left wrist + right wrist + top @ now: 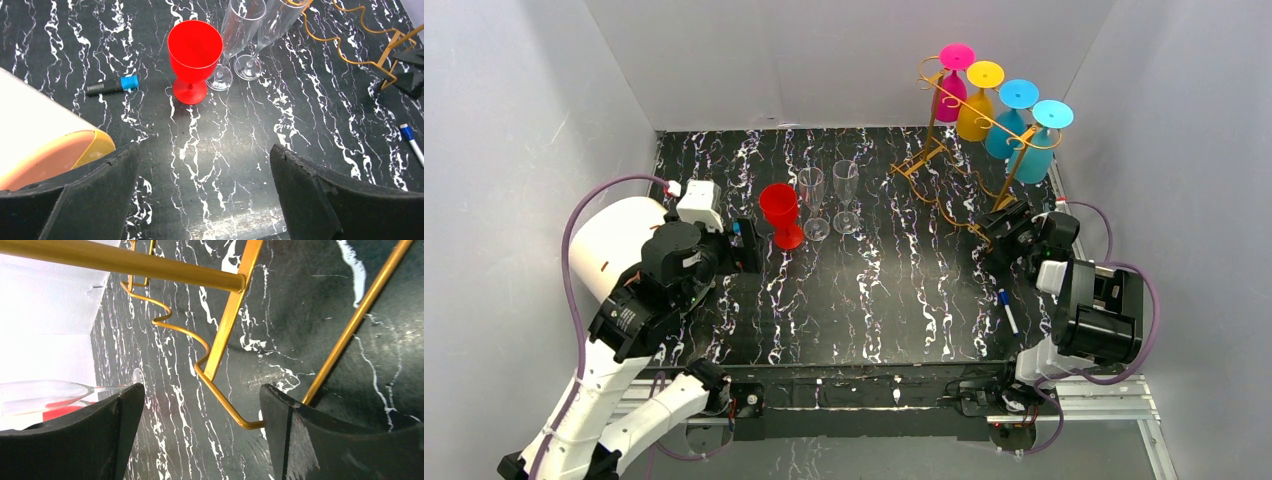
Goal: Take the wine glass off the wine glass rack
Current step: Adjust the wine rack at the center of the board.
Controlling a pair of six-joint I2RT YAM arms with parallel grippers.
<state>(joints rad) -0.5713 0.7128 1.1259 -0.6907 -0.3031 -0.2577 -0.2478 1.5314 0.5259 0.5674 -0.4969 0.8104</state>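
Gold wine glass rack stands at the bench's far right corner; right gripper, fingers spread apart, sits at its base wire.

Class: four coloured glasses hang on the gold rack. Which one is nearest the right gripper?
The turquoise glass, at the row's near end, just above the right gripper; the other three hang farther back.

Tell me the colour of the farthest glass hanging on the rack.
Magenta; that wine glass shows best in the top external view.
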